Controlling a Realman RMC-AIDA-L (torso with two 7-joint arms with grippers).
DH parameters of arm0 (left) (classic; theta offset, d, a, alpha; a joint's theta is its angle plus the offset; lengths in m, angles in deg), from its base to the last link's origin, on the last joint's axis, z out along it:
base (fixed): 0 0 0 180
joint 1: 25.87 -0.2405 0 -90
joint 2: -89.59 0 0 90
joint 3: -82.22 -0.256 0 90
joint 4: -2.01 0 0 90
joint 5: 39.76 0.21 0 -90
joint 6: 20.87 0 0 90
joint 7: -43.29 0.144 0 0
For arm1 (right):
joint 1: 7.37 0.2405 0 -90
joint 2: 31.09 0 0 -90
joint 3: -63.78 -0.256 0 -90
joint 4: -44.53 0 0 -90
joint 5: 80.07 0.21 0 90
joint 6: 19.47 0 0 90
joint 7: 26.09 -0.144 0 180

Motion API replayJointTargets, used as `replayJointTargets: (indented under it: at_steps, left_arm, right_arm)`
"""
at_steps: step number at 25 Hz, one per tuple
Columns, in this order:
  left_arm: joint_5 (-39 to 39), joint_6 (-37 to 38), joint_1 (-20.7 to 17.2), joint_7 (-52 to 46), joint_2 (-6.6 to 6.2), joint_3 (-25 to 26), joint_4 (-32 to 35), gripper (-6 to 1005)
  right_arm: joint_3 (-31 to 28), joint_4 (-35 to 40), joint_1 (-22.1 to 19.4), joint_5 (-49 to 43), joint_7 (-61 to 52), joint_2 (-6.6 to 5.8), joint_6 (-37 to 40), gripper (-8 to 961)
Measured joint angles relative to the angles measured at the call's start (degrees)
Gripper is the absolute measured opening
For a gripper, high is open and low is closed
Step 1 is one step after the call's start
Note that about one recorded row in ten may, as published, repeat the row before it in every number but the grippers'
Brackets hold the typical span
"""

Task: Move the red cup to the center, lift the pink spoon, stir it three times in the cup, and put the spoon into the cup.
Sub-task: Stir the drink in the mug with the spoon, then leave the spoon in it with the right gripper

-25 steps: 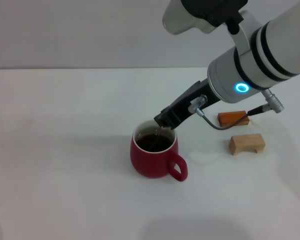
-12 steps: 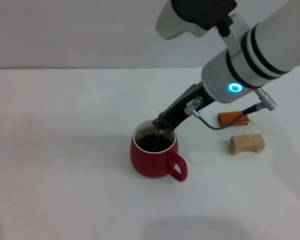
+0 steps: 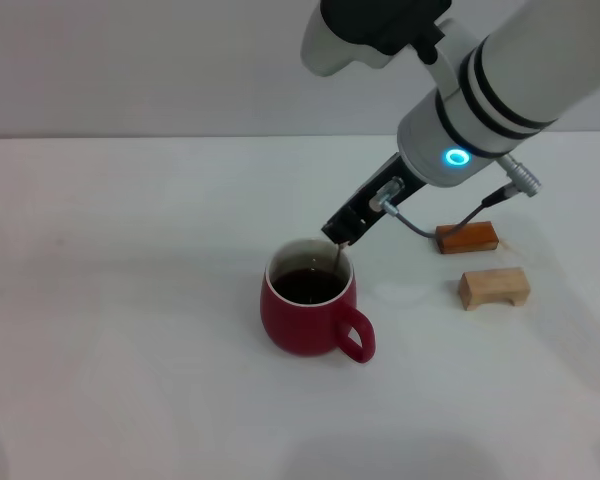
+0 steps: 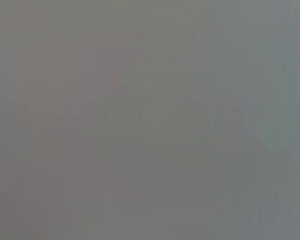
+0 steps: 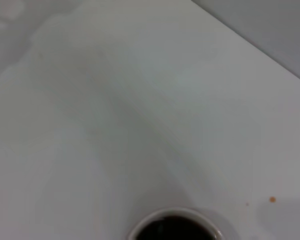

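Reaching down from the upper right, the right gripper (image 3: 341, 236) is hanging just above the far right rim of the red cup (image 3: 308, 311), its dark tip pointing at the cup's mouth. The cup is sitting upright near the middle of the white table (image 3: 130, 300), handle turned toward the near right, dark liquid showing inside its white rim. The fingers are pinching narrowly on the pink spoon (image 3: 338, 256); only a thin grey stretch of it is showing below the tip, running down into the liquid, and its pink handle is hidden inside the grip. In the right wrist view the cup's rim (image 5: 172, 226) and dark liquid are peeking in at one edge.

Compared with a second ago, the gripper is riding lower and a little farther right, so the tip is no longer overlapping the rim and more of the spoon's neck is exposed. The cup is sitting where it was.

Well to the right, an orange-brown block (image 3: 467, 237) is lying beyond a tan wooden block (image 3: 494, 287), both unmoved. The left gripper is not showing anywhere.
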Motion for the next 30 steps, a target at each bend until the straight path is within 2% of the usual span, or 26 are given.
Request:
replayJointTargets:
  at_steps: [8, 15, 22, 30]
  left_arm:
    - [0.0, 0.0, 0.0, 0.0, 0.02, 0.4, 0.0, 844]
    - [0.0, 0.0, 0.0, 0.0, 0.02, 0.4, -0.2, 843]
    - [0.0, 0.0, 0.0, 0.0, 0.02, 0.4, -0.3, 843]
    - [0.2, 0.0, 0.0, -1.3, 0.14, 0.4, 0.0, 844]
  right_arm:
    - [-0.9, -2.2, 0.6, 1.7, 0.1, 0.02, -4.2, 182]
    - [-1.3, -3.4, 0.5, 4.9, 0.1, 0.02, -4.5, 183]
    - [-1.3, 1.4, 1.9, 3.4, 1.4, 0.02, 0.5, 184]
    - [-0.8, 3.1, 3.7, 0.5, 1.5, 0.02, -1.3, 185]
